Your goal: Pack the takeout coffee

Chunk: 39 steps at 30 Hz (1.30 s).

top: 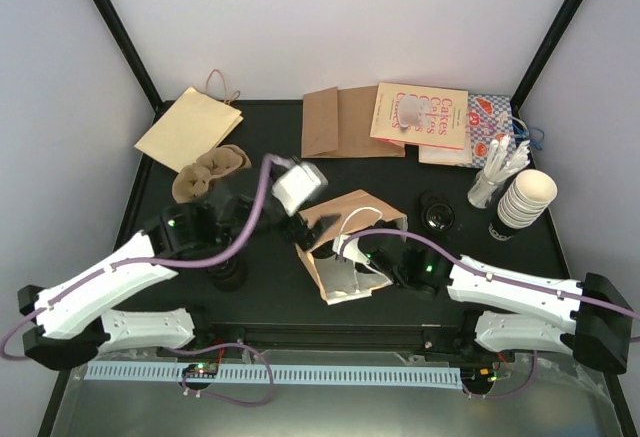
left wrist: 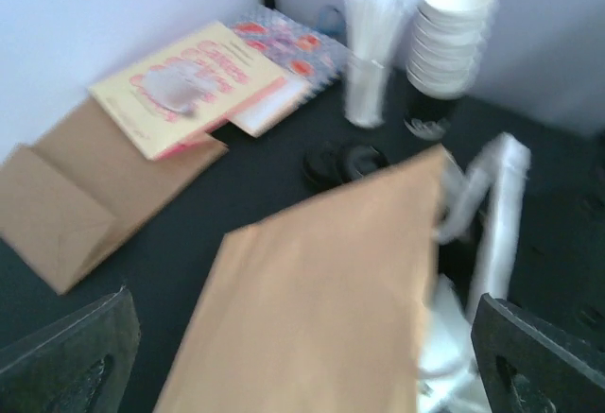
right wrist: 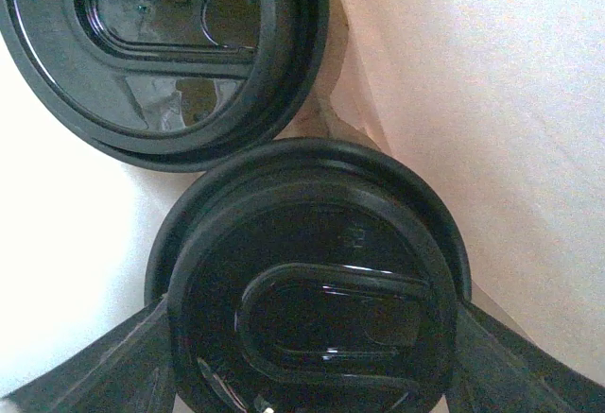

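The tan paper bag (top: 352,212) lies on its side in the middle of the table, mouth toward the near edge. My right gripper (top: 372,257) reaches into the mouth. In the right wrist view it (right wrist: 312,375) is shut on a takeout coffee, whose round black lid (right wrist: 312,290) fills the gap between the fingers. A second black lid (right wrist: 161,44) sits deeper in the bag. The cups' white bodies are hidden. My left gripper (top: 300,202) hovers over the bag's far left side. In the left wrist view it (left wrist: 302,366) is open wide above the bag's tan side (left wrist: 321,309).
A brown pulp cup tray (top: 207,172) and a flat tan bag (top: 190,127) lie at the back left. Flat brown bags (top: 338,122) and books (top: 420,115) lie at the back. Loose black lids (top: 437,212), a cup of white cutlery (top: 490,182) and stacked white cups (top: 527,197) stand right.
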### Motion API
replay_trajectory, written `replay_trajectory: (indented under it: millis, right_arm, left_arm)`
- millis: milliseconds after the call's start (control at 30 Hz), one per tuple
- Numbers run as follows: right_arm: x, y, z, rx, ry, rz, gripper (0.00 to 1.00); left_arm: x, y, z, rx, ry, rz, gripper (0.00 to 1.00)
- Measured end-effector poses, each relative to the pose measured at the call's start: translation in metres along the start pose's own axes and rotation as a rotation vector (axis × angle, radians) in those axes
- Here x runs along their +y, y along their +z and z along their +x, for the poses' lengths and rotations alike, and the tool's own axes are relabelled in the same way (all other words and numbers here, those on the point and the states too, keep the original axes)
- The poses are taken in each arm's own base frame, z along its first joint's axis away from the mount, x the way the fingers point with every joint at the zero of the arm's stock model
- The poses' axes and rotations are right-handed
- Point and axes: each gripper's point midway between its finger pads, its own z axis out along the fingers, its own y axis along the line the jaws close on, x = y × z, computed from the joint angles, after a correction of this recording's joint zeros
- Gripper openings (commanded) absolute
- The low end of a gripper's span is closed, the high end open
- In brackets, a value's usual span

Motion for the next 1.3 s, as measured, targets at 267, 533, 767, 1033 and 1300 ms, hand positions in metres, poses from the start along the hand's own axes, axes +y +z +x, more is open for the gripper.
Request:
replay_trajectory:
  millis: [267,533,767,1033,1300]
  right_arm:
    - [-0.002,-0.001,-0.003,-0.011,0.011,0.008,0.51]
    - [-0.003,-0.001,-0.003,-0.013,0.021,0.009,0.51]
    - [-0.002,-0.001,-0.003,-0.013,0.036,0.006,0.51]
    - [0.0,-0.001,-0.002,-0.009,0.033,-0.002,0.52]
    - [0.001,-0.002,-0.002,-0.008,0.028,-0.009,0.51]
  left_arm:
    - [0.117,-0.002,-0.017,-0.03,-0.302,-0.201,0.95]
    - [0.169,0.109,0.074,0.29,-0.49,-0.166,0.82]
    - [0.186,0.168,0.091,0.407,-0.55,-0.113,0.74]
    - [0.188,0.198,0.121,0.495,-0.582,-0.092,0.66]
    - [0.183,0.223,0.184,0.664,-0.631,-0.086,0.59]
